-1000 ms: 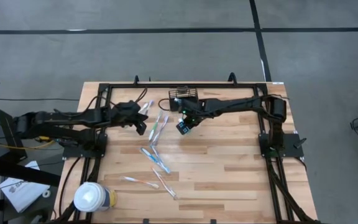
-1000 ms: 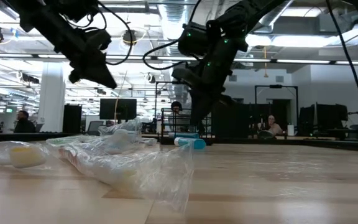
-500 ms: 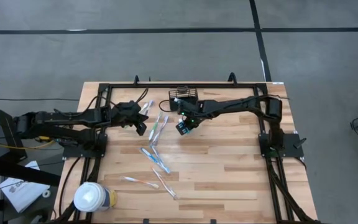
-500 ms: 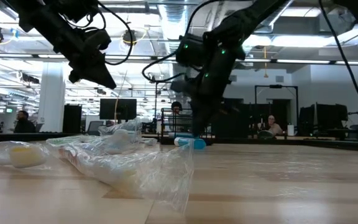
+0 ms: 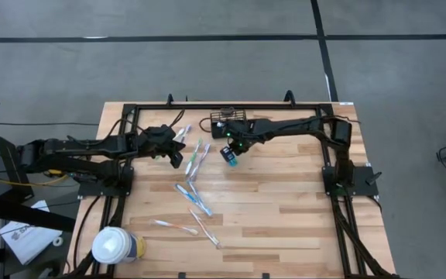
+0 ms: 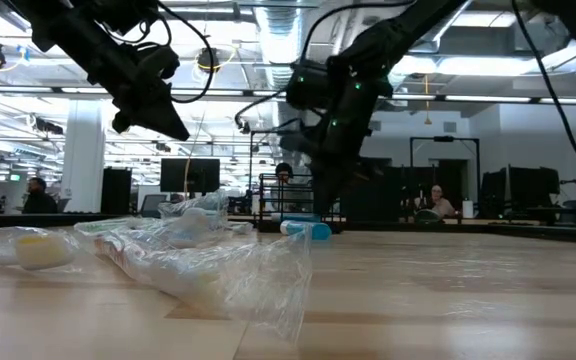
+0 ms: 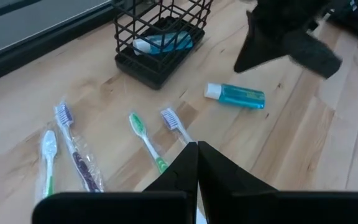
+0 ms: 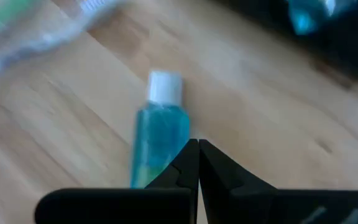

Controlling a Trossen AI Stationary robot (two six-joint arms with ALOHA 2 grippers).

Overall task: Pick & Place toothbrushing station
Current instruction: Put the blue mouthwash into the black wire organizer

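Note:
The black wire-mesh basket (image 5: 229, 119) stands at the table's far middle, and the left wrist view shows one teal tube inside it (image 7: 164, 43). A second teal toothpaste tube (image 7: 236, 96) lies flat on the table near the basket. My right gripper (image 5: 229, 153) hovers shut just above this tube (image 8: 160, 134), apart from it. Several toothbrushes (image 5: 197, 155) lie left of the tube, and more toothbrushes (image 5: 194, 198) lie nearer the table's middle. My left gripper (image 5: 175, 158) is shut and empty, held above the table left of the brushes.
A white-lidded cup (image 5: 114, 246) stands at the near left corner. Two more toothbrushes (image 5: 186, 227) lie near the front, some in clear wrappers (image 6: 198, 260). A black frame (image 5: 231, 105) runs along the table's far edge and sides. Bare wood lies on the right half.
My right gripper has shifted a little toward the table's far edge, staying shut above the teal tube, which has kept its place on the table.

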